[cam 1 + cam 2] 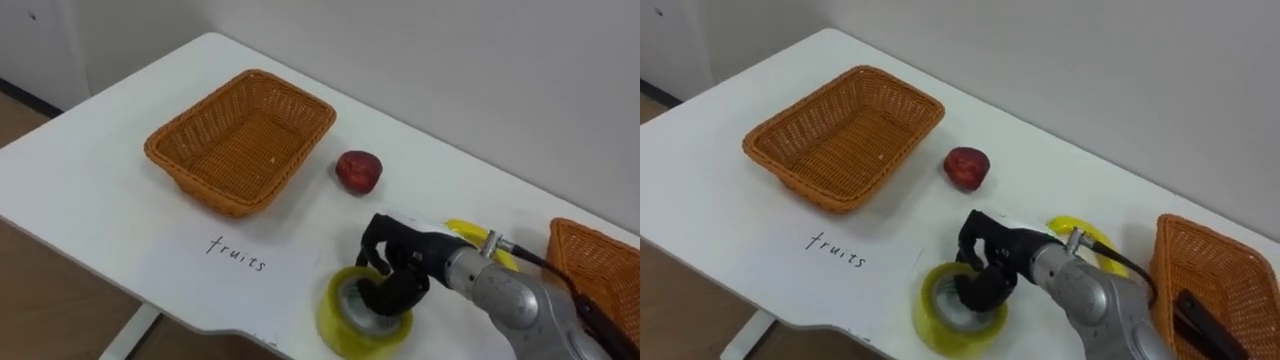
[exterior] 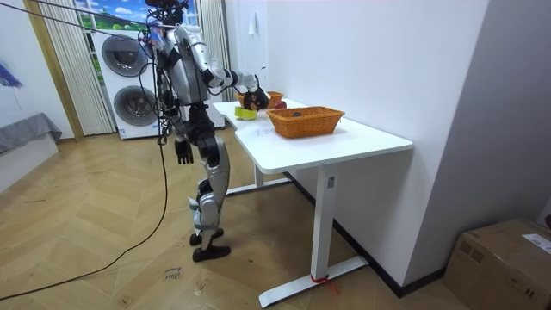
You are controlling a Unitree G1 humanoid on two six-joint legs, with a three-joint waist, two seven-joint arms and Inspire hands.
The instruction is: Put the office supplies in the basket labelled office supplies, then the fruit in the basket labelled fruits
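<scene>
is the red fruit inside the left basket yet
No, the red fruit lies on the table beside the empty basket.

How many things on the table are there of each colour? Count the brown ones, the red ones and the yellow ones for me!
Brown: 2, the left basket and the right basket.
Red: 1, the apple.
Yellow: 2, the tape roll in the right hand and a half-hidden yellow thing behind that hand.
Total: 5.
</scene>
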